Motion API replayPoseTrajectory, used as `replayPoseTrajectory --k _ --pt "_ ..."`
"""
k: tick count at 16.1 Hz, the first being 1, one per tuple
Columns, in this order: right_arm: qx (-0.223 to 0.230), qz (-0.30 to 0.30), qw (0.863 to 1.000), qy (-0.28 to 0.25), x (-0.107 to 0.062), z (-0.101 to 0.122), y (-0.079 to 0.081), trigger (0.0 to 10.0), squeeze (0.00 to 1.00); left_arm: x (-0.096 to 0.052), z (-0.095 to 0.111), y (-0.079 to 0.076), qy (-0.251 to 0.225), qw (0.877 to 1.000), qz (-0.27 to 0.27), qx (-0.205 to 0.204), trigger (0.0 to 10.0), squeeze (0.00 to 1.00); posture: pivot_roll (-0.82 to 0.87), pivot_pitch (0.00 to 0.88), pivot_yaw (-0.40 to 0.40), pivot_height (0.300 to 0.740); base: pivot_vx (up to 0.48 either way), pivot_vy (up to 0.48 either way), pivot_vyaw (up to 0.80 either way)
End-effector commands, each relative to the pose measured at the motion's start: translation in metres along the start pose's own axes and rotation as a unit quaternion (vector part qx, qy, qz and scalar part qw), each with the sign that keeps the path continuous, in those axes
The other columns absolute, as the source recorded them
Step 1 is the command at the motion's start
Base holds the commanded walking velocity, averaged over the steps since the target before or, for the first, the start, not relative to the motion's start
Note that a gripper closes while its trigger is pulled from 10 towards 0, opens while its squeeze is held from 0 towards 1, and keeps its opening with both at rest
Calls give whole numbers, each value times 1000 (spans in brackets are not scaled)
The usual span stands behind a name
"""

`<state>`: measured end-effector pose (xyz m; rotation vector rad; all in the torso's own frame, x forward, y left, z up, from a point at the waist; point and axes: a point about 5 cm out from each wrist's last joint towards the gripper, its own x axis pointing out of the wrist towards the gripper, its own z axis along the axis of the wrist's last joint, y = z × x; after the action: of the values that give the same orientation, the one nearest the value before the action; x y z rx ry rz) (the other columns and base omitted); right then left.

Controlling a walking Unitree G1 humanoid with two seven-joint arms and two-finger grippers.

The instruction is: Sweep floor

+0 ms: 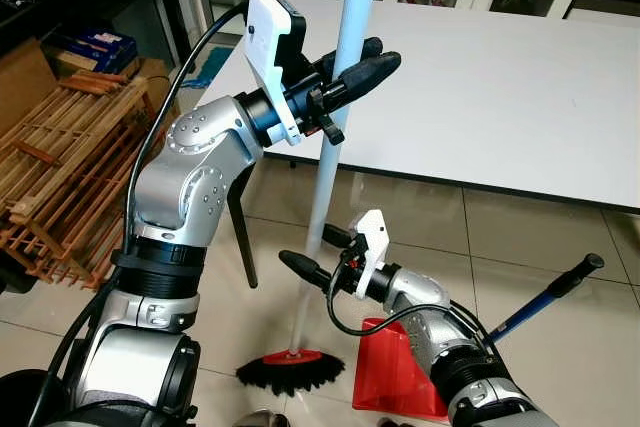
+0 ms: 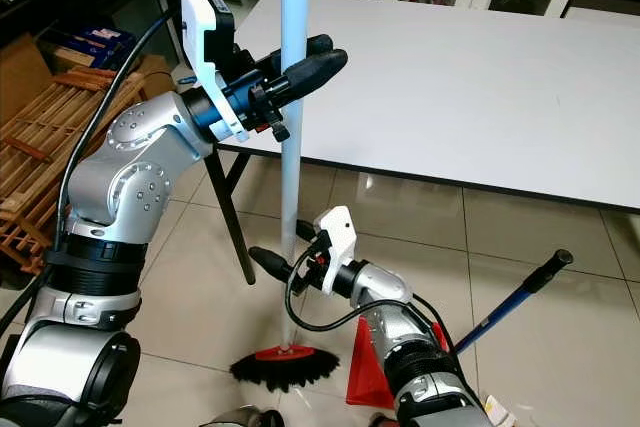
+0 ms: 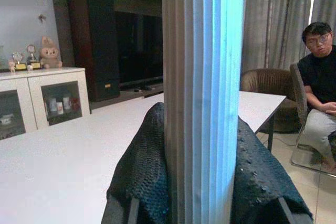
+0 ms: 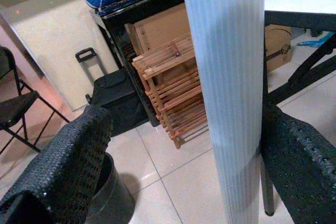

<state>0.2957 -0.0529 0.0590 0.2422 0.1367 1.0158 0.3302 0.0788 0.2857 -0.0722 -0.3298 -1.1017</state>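
A broom stands upright beside the table, its pale blue handle (image 1: 345, 27) rising from a red head with black bristles (image 1: 290, 367) resting on the tiled floor. My left gripper (image 1: 383, 54) is raised above table height and is shut on the handle; both fingers (image 3: 142, 177) press its sides. Lower down, my right gripper (image 1: 307, 245) is open around the handle (image 4: 226, 77). One finger (image 4: 299, 150) touches it and the other (image 4: 68, 166) stands apart. A red dustpan (image 1: 400, 367) with a blue and black handle (image 1: 550, 292) sits on the floor to the right of the broom head.
A large white table (image 1: 480, 77) stands just behind the broom, with a dark leg (image 1: 242, 237) close to the handle. A wooden slatted rack (image 1: 60, 167) lies to the left. A person (image 3: 317, 93) sits beyond the table. A black trolley case (image 4: 113, 98) stands near the rack.
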Motion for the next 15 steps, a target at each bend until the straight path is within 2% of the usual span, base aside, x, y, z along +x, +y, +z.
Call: replayPoseTrajectory --k 1,15 --pt "0 11 1000 19 4 -5 4 10000 0 3 13 -4 -26 999 -10 14 10000 0 65 34 24 740 0 0 0" --pt "9 5 1000 27 6 -12 7 10000 0 3 14 0 -29 999 -5 15 10000 0 68 56 20 740 0 0 0"
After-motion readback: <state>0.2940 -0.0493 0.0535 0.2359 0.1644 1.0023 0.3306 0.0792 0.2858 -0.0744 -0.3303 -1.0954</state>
